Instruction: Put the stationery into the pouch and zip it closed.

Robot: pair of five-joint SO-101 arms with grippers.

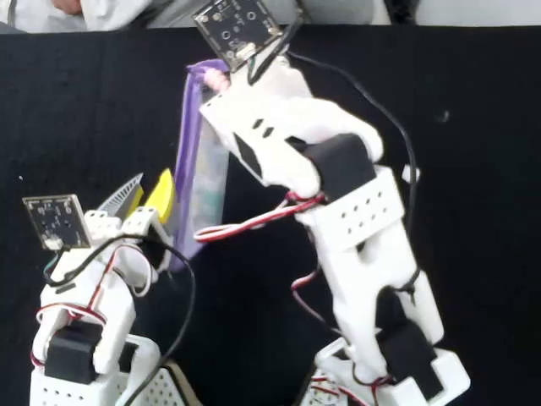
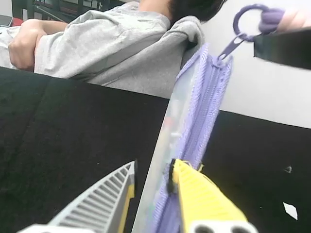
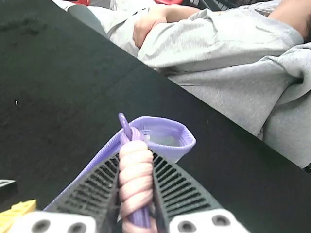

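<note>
**Q:** What does your right gripper (image 3: 136, 164) hold?

**A:** Its jaws are closed on the pink-wrapped zipper pull (image 3: 134, 182). In the high view, locate this gripper at 11 o'clock, above the black tabletop (image 1: 84, 110). The pull connects to the slider (image 2: 222, 57), which sits at the raised end of the purple pouch (image 1: 210, 182).

**Q:** How does the pouch lie?

**A:** It stands on edge. Its raised end is at 11 o'clock under your right gripper, and its low end is near 8 o'clock. The contents behind the clear side are too blurred to identify. You cannot tell whether the low end touches the tabletop.

**Q:** And your left gripper (image 2: 154, 165)?

**A:** Locate it at 9 o'clock, beside the pouch's lower half. Its jaws stand apart. The yellow finger (image 2: 204, 199) touches the pouch's zipper edge. The grey finger (image 2: 102, 204) sits just beside the clear side, without contact.
</note>
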